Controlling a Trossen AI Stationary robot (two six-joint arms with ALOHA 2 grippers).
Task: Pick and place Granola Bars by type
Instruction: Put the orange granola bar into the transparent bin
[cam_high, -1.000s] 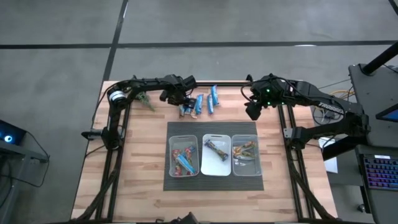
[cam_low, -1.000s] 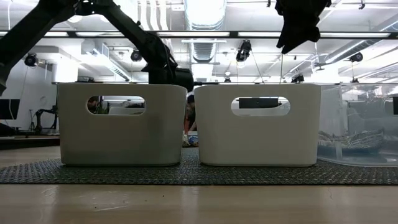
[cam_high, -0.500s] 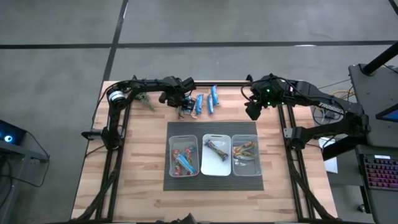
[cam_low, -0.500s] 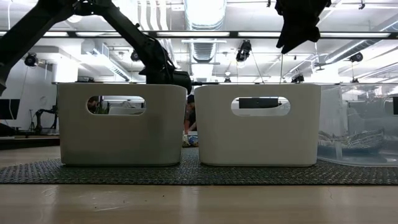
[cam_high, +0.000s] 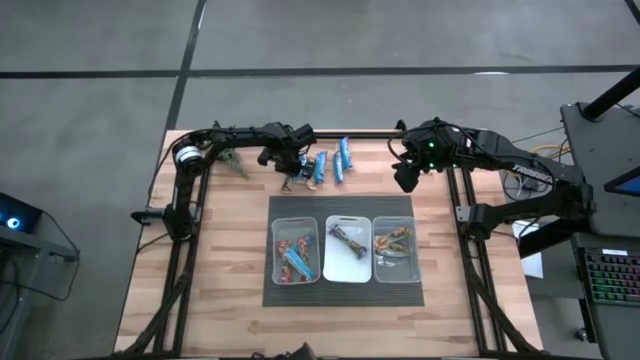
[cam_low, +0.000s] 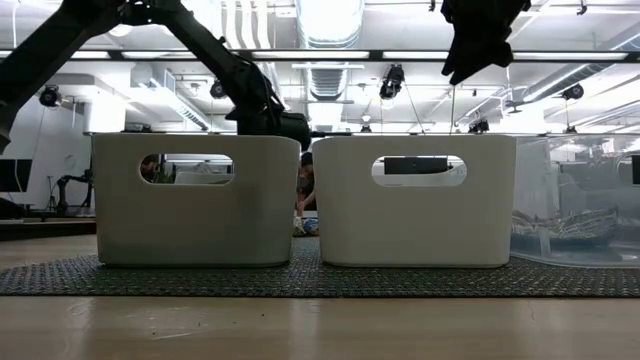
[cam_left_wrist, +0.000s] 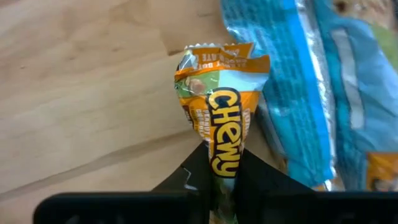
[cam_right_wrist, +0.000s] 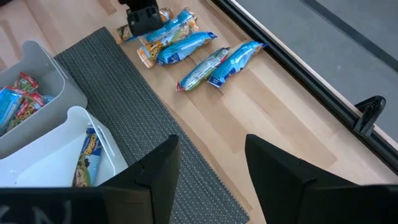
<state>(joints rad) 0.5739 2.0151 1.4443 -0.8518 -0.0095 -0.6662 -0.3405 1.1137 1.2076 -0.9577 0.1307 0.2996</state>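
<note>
On the wooden counter (cam_high: 200, 290) lies a dark woven mat (cam_high: 342, 290) carrying three rectangular plastic bins (cam_high: 349, 251): red-and-blue bars in one, a brown bar in the middle, tan bars in the third. The left gripper (cam_left_wrist: 221, 180) has its fingers clamped on an orange-wrapped granola bar (cam_left_wrist: 219, 106) beside loose blue bars (cam_high: 330, 165). The right gripper (cam_right_wrist: 208, 163), fingers parted and empty, hovers near the mat.

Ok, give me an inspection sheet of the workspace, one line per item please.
Surface: wooden table, dark mat under three bins.
Job's things: bars sorted in the bins; blue bars loose at the far edge.
Clutter: small green plant.
Grippers: left gripper shut on orange Chewy bar; right gripper open, empty, above the table.
Cables: some by the right arm's base.
Surroundings: grey floor, keyboard at right.
</note>
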